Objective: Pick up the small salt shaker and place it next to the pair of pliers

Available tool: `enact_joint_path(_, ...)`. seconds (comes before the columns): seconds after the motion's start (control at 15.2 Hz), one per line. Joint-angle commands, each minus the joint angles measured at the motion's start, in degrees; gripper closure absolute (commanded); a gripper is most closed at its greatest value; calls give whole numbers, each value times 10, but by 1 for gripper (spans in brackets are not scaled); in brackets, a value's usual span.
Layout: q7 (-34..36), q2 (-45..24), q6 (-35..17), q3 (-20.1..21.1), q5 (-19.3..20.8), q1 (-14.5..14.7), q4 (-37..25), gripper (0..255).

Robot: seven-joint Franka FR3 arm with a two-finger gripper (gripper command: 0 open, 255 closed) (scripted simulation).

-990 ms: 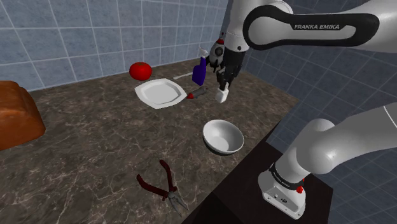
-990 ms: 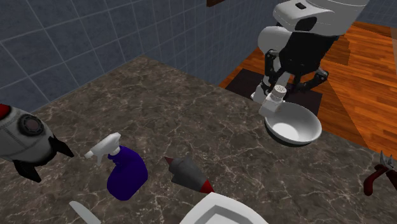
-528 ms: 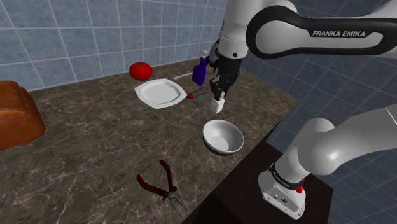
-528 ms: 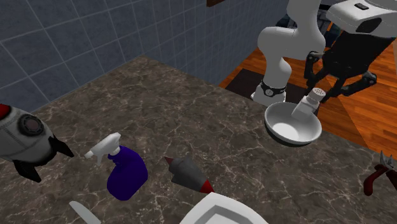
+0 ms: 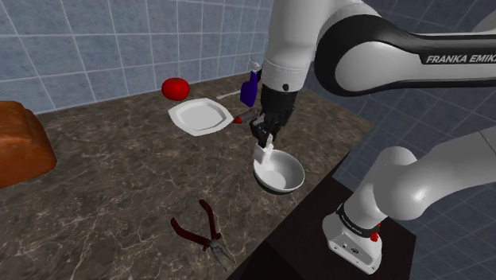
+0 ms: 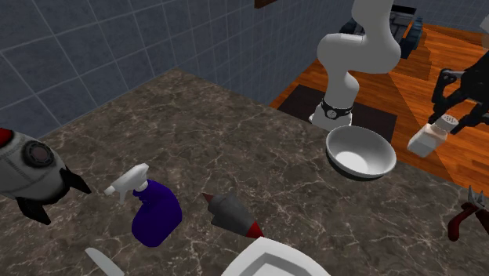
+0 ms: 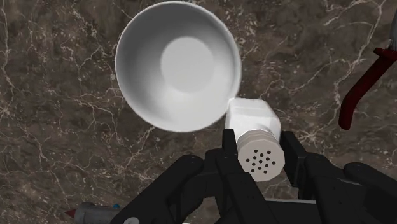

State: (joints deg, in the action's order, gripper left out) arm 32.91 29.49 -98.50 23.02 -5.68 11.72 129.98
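The small white salt shaker (image 7: 253, 119), with a perforated cap, is clasped between my black fingers. My gripper (image 7: 261, 151) is shut on it. In the shoulder view the gripper (image 5: 265, 143) holds the shaker (image 5: 263, 153) in the air, just above the far rim of the white bowl (image 5: 291, 184). The red-handled pliers (image 5: 203, 227) lie on the dark marble counter, toward the front edge. From the second exterior view, the shaker (image 6: 428, 139) hangs tilted under the gripper (image 6: 448, 119), right of the bowl (image 6: 381, 165), with a pliers handle (image 6: 467, 213) at the right edge.
A white plate (image 5: 199, 116), a red tomato (image 5: 176, 87) and a blue spray bottle (image 5: 249, 87) stand near the tiled back wall. A brown loaf (image 5: 20, 143) sits at the shoulder view's left. A small red-tipped grey rocket (image 6: 232, 213) lies by the spray bottle (image 6: 154, 210).
The gripper has carried the shaker away from the spray bottle, lower and toward the counter's front, to just above the bowl. In the second exterior view it moved right.
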Motion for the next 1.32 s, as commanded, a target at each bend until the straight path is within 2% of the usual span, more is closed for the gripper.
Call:
enact_joint_path(0.0, 30, -13, 3, 24, -9, 8, -16, 255)
enact_joint_path(0.4, 123, -62, 8, 97, -23, 25, -71, 255)
enact_joint_path(1.25, 131, -77, -94, 116, -27, 28, 16, 255)
